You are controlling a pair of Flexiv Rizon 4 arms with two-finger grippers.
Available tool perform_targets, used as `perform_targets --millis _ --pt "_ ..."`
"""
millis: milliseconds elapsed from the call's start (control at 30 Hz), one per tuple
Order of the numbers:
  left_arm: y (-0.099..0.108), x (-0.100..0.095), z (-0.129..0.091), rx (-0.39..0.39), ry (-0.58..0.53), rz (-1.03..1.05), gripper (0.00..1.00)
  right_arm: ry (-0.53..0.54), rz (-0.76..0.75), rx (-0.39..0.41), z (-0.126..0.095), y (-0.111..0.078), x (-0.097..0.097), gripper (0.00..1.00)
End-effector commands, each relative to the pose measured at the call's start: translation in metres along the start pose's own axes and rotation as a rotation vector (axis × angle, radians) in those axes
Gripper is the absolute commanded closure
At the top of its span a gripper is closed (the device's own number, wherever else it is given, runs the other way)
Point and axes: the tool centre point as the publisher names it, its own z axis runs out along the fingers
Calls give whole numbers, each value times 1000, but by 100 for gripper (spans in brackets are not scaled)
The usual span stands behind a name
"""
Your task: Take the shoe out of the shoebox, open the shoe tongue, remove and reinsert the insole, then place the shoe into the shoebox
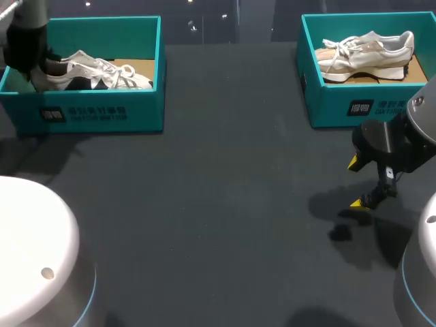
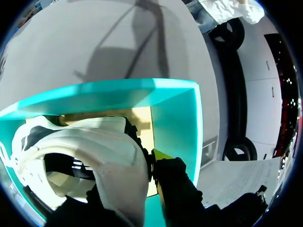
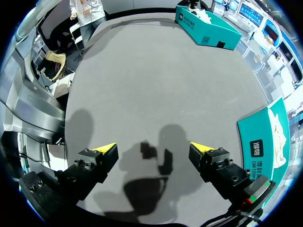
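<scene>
Two arms, one nearer: the left claw [image 2: 156,161] sits at the heel, the 9 o'clock end, of the white-and-black sneaker [image 1: 95,71] lying 9-to-3 inside the teal cardboard shoebox [image 1: 102,112]; it grips the heel. The right claw [image 3: 151,149] hangs spread, empty, at 4 o'clock on the dark bench [image 1: 225,204].

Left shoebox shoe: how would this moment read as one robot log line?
left gripper: at heel of white shoe inside left shoebox, gripping it | right gripper: open, empty, above table | shoe: being lowered back into box
</scene>
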Motion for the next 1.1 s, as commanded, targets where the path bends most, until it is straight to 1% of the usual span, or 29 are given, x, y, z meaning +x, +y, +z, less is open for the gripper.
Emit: perform_targets --millis 33,200,400,733,1033,1100 --pt "10 -5 10 22 10 -2 100 -1 0 1 0 0 1 0" --pt "12 -7 20 39 18 -2 100 -1 0 1 0 0 1 0" --pt "11 -7 30 54 15 15 100 -1 0 1 0 0 1 0" --pt "9 -8 41 77 -21 41 100 -1 0 1 0 0 1 0" --pt "2 -7 49 80 -23 45 100 -1 0 1 0 0 1 0" --pt "0 -7 50 79 -21 46 89 -1 0 1 0 0 1 0"
